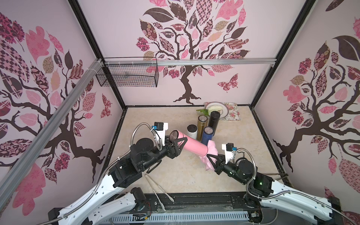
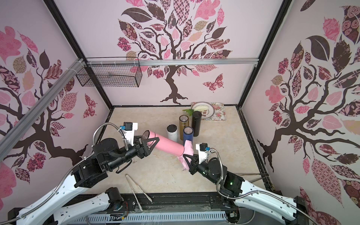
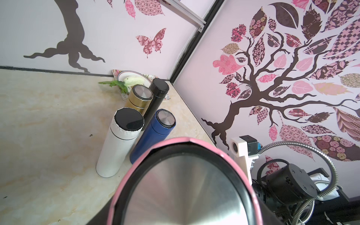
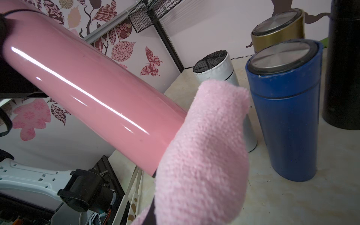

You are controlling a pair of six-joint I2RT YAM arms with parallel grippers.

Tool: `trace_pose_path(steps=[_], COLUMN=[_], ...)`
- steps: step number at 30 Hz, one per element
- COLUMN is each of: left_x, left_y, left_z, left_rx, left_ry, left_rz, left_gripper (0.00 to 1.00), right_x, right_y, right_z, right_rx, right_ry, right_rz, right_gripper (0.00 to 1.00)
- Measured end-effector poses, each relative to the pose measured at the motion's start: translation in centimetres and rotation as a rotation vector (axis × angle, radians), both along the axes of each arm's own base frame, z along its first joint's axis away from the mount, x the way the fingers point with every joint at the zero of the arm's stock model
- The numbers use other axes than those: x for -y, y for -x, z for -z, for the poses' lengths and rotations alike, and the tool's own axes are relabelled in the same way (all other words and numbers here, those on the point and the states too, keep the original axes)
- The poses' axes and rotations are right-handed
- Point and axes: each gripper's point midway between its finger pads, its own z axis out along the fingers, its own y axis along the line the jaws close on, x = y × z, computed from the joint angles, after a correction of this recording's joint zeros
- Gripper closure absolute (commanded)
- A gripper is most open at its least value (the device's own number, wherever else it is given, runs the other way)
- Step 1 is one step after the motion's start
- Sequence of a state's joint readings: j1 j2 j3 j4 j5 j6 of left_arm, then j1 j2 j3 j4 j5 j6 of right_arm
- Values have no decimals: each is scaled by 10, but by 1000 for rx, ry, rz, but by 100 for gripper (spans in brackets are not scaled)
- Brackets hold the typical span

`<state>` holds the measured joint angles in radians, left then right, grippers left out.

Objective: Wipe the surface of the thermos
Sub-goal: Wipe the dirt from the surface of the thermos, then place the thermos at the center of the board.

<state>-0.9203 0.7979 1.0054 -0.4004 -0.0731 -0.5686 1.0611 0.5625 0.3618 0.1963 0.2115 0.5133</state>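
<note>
The pink thermos (image 1: 191,146) (image 2: 168,145) hangs tilted above the table, steel-topped lid end up and to the left. My left gripper (image 1: 179,143) (image 2: 153,143) is shut on its upper body just below the lid. In the left wrist view the thermos lid (image 3: 185,187) fills the foreground and hides the fingers. My right gripper (image 1: 211,156) (image 2: 188,156) is shut on a pink cloth (image 1: 212,147) (image 2: 188,147). The cloth (image 4: 204,146) wraps over the lower end of the thermos (image 4: 87,93) and covers the fingers in the right wrist view.
Just behind the pink one stand a white thermos (image 1: 192,132), a gold one (image 1: 202,124), a black one (image 1: 213,120) and a blue one (image 1: 207,136). A plate (image 1: 227,110) on a floral mat (image 1: 233,112) sits back right. Tongs (image 1: 157,187) lie at the front edge. A wire basket (image 1: 126,75) hangs on the wall.
</note>
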Motion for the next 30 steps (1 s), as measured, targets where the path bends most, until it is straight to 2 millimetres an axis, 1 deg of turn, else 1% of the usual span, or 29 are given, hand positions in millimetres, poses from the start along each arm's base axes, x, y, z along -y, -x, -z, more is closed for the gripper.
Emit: trace_pose_path(steps=[3, 4, 5, 6, 7, 9, 11, 12, 14, 15, 18, 19, 21, 23, 25, 28, 30], left_x=[-6, -9, -13, -18, -21, -27, -30, -31, -29, -28, -20, -18, -14, -14, -20, -22, -22], left_y=[2, 4, 7, 11, 14, 20, 22, 22, 21, 20, 13, 10, 3, -2, -6, -10, -11], left_z=[0, -1, 0, 5, 11, 28, 39, 42, 47, 48, 49, 50, 51, 54, 58, 56, 56], left_rx=[-8, -8, -8, -19, -32, -68, -89, -97, -110, -113, -130, -138, -155, -170, -185, -188, -191], left_ry=[-14, -18, -31, -58, -83, -149, -192, -205, -220, -220, -204, -197, -185, -183, -190, -172, -167], left_rz=[-8, -12, -14, -10, -6, 2, 4, 4, 3, 2, -12, -22, -49, -80, -118, -149, -156], left_gripper=[100, 100, 100, 100, 100, 100, 100, 100, 100, 100, 100, 100, 100, 100, 100, 100, 100], right_x=[-2, -3, -4, -4, -5, -3, -1, -2, -12, -21, -60, -75, -100, -116, -120, -115, -111], right_y=[-3, -4, -6, -6, -7, -6, -4, -2, 4, 7, 18, 23, 32, 35, 30, 17, 11], right_z=[-2, -7, -17, -31, -47, -85, -111, -119, -129, -130, -127, -121, -100, -82, -77, -69, -59], right_rx=[14, 23, 39, 60, 84, 141, 184, 199, 222, 225, 215, 205, 171, 140, 134, 127, 116], right_ry=[21, 20, 7, -17, -49, -127, -179, -194, -206, -202, -180, -165, -119, -87, -88, -110, -104], right_rz=[6, 11, 16, 19, 20, 29, 25, 13, -47, -87, -245, -292, -365, -390, -362, -278, -231], right_gripper=[100, 100, 100, 100, 100, 100, 100, 100, 100, 100, 100, 100, 100, 100, 100, 100, 100])
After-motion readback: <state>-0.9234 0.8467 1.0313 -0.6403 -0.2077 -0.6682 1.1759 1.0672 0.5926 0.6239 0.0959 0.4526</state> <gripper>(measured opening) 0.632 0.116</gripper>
